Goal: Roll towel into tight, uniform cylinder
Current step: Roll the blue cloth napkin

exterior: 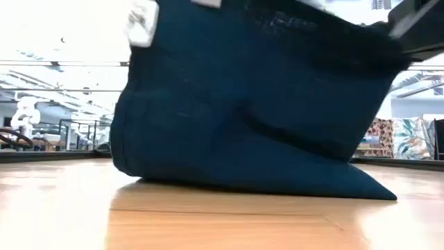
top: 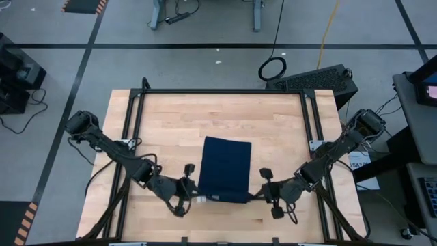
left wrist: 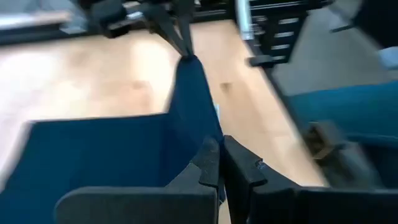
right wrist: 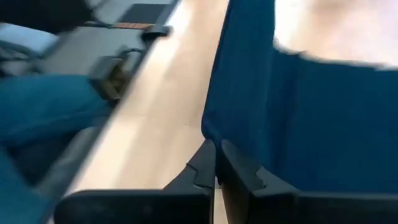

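Note:
The navy towel [top: 225, 167] lies in the middle of the wooden table [top: 164, 123]. Its far part rests flat on the wood, and its near edge is raised off it. In the low view the towel [exterior: 250, 118] rises from the table top like a wall, with a small white tag [exterior: 141, 22] at its upper corner. My left gripper [top: 193, 198] is shut on the near left corner and my right gripper [top: 261, 195] on the near right corner. The left wrist view also shows the right gripper's fingers [left wrist: 180, 37] farther off, at the other end of the raised edge. My left gripper pinches the towel's near left corner [left wrist: 208, 134] between its two fingers, coming in slanting downward from the table's left side. That corner is lifted clear and the cloth slopes down to the table behind it. One layer or several, I cannot tell. My right gripper pinches the near right corner [right wrist: 214, 130] between its two fingers, slanting downward from the table's right side. The corner is held up off the wood. The raised edge [left wrist: 199, 93] runs straight between the two grippers without sagging.
Black frame rails [top: 136, 109] run along the table's left, right and far sides. Bare wood shows to the left [top: 157, 150] and right [top: 287, 143] of the towel. A black case [top: 321, 78] stands on the floor beyond the far right corner.

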`<state>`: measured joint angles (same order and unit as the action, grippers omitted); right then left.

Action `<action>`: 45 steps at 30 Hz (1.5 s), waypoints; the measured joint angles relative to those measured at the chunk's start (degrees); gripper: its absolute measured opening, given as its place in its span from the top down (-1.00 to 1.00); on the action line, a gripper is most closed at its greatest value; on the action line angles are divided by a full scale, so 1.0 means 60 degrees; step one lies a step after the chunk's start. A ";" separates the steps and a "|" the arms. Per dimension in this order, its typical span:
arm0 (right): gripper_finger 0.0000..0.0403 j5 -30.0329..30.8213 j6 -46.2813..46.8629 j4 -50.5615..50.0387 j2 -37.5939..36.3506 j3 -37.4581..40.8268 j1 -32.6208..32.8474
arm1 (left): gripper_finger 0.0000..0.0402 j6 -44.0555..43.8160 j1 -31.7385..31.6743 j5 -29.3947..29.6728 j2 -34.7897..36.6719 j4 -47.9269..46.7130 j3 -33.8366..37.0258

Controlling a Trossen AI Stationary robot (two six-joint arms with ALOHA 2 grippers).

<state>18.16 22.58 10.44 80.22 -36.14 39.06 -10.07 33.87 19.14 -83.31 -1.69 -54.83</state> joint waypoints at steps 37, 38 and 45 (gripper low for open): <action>1.00 -0.0641 0.5207 -0.0645 -0.2101 0.0003 -0.2562 | 0.97 -0.4013 -0.3173 -0.3243 0.0040 -0.1078 0.0004; 1.00 -0.0782 0.5437 -0.0544 -0.2101 0.0003 -0.2495 | 0.97 -0.4220 -0.3054 -0.3444 0.0040 -0.1055 0.0004; 1.00 -0.1486 0.6977 -0.0206 -0.2101 0.0003 -0.2044 | 0.97 -0.5551 -0.1988 -0.4172 0.0123 -0.0893 0.0007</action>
<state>9.24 64.44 9.21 67.61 -36.12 26.80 -43.37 21.95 -5.89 -82.57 -7.05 -54.78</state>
